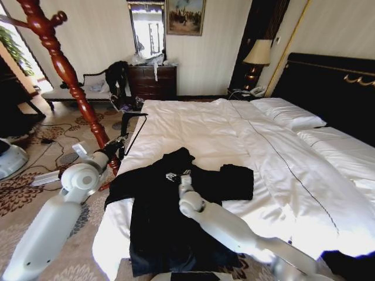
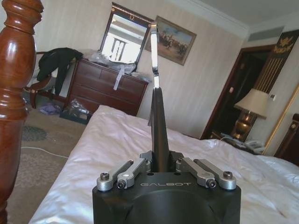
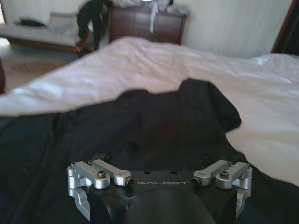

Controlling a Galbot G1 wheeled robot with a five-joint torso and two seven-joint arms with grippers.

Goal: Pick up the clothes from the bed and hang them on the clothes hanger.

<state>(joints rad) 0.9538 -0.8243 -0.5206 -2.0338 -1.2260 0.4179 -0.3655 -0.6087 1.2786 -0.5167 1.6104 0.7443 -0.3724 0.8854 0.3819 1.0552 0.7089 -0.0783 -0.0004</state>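
The clothes (image 1: 167, 216), a large black long-sleeved garment, lie spread flat on the near part of the bed (image 1: 234, 129) with its white duvet. My right gripper (image 1: 177, 174) is down at the garment's collar end, open, its fingers (image 3: 80, 196) spread wide over the black fabric (image 3: 154, 126). My left gripper (image 1: 120, 144) is off the bed's left edge, shut on the clothes hanger (image 1: 133, 126), a slim black frame. In the left wrist view the hanger (image 2: 159, 126) stands straight up out of the shut jaws, with its metal hook (image 2: 154, 51) on top.
A reddish turned-wood coat stand (image 1: 67, 73) rises close beside my left arm. Behind are a dark dresser (image 1: 153, 82), a bench with a dark clothing heap (image 1: 117, 73), a lamp (image 1: 258, 54) and pillows (image 1: 290, 112). Cables lie on the carpet (image 1: 53, 140).
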